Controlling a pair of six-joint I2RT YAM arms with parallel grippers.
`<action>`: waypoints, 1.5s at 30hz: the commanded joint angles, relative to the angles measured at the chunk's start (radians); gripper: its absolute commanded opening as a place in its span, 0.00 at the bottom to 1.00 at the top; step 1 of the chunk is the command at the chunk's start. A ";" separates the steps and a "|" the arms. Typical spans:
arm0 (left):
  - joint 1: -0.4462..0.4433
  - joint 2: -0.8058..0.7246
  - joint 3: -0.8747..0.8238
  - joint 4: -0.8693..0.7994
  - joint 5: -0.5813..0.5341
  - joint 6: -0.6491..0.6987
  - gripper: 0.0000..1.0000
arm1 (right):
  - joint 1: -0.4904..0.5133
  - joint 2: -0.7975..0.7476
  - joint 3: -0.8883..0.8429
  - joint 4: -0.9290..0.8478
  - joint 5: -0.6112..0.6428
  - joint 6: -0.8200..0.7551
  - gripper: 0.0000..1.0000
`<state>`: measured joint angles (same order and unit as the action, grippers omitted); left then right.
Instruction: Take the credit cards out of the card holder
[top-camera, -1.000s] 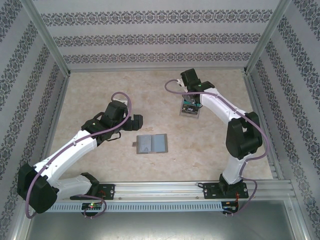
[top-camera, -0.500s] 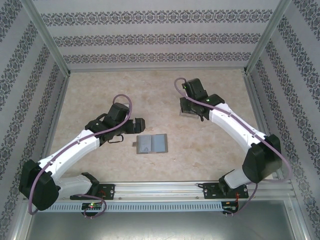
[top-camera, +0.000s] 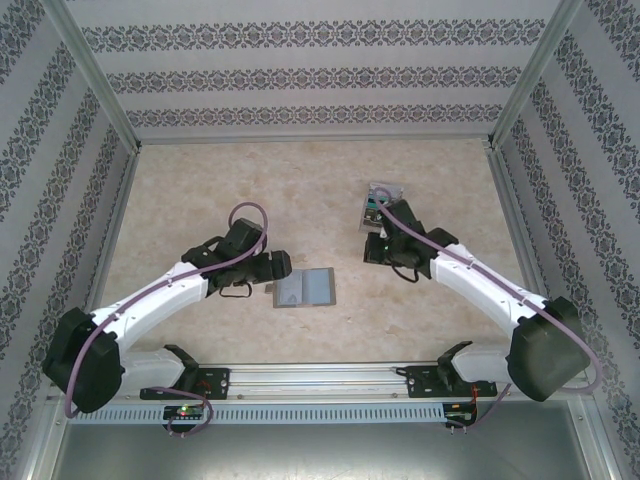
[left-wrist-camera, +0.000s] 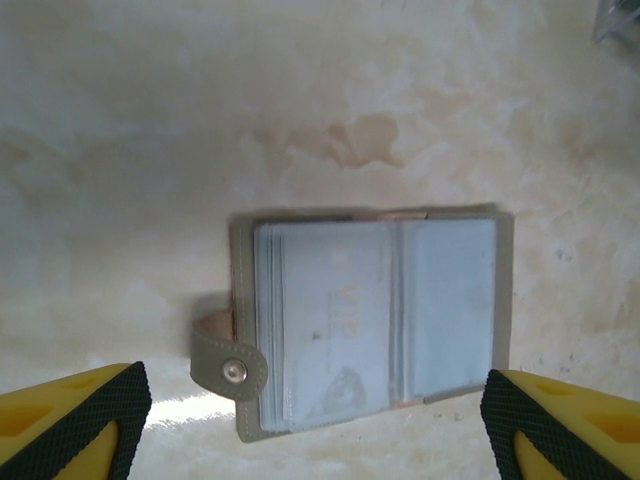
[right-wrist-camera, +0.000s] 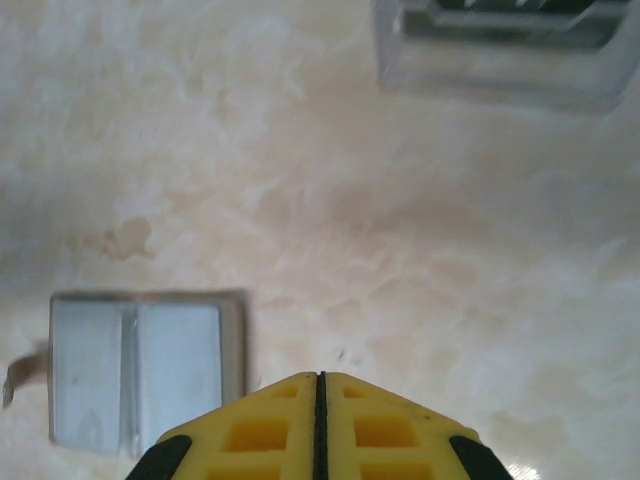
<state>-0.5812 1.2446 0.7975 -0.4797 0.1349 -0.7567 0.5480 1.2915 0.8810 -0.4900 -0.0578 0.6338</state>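
**tabletop_tom:** What are the jaws doing here, and why is the wallet thing lying like that?

**yam_fan:** Starting at the left gripper (left-wrist-camera: 315, 415): its jaws are spread wide with nothing in them, one yellow finger (left-wrist-camera: 75, 420) on each side of the card holder (left-wrist-camera: 370, 320). My guess is it's lining up for a grab. The holder lies flat and open on the table (top-camera: 200, 200), near the front middle, with its pale blue insides facing up so the sleeves can be reached. The snap tab (left-wrist-camera: 230, 365) sticks out on the side nearest that finger. There's faint print on the thicker half. I can't tell how many cards are in there.

**tabletop_tom:** And the right one?

**yam_fan:** The right gripper (right-wrist-camera: 318, 400) has its jaws pressed together, also empty, and hangs over bare table. From its camera the holder (right-wrist-camera: 145, 370) sits off to one side, clearly apart from it. Just beyond it is a clear plastic case (top-camera: 381, 205) with green and black stuff inside. That's not part of the job.

**tabletop_tom:** Anything in the way?

**yam_fan:** Nothing sits between the open jaws and the holder. The snag I see is that nothing's pinning it down, so tugging a card could drag the whole thing. That tab might catch a finger too.
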 joint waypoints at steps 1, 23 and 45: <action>-0.027 0.022 -0.010 0.013 0.036 -0.057 0.84 | 0.063 -0.003 -0.048 0.024 -0.030 0.085 0.00; -0.077 0.187 -0.008 0.014 0.033 -0.021 0.16 | 0.235 0.360 0.056 0.118 -0.098 0.146 0.00; -0.075 0.274 0.034 0.041 0.071 0.026 0.26 | 0.236 0.449 0.070 0.103 -0.106 0.135 0.00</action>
<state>-0.6483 1.5173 0.8078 -0.4553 0.1959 -0.7467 0.7753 1.7111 0.9409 -0.3691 -0.1574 0.7795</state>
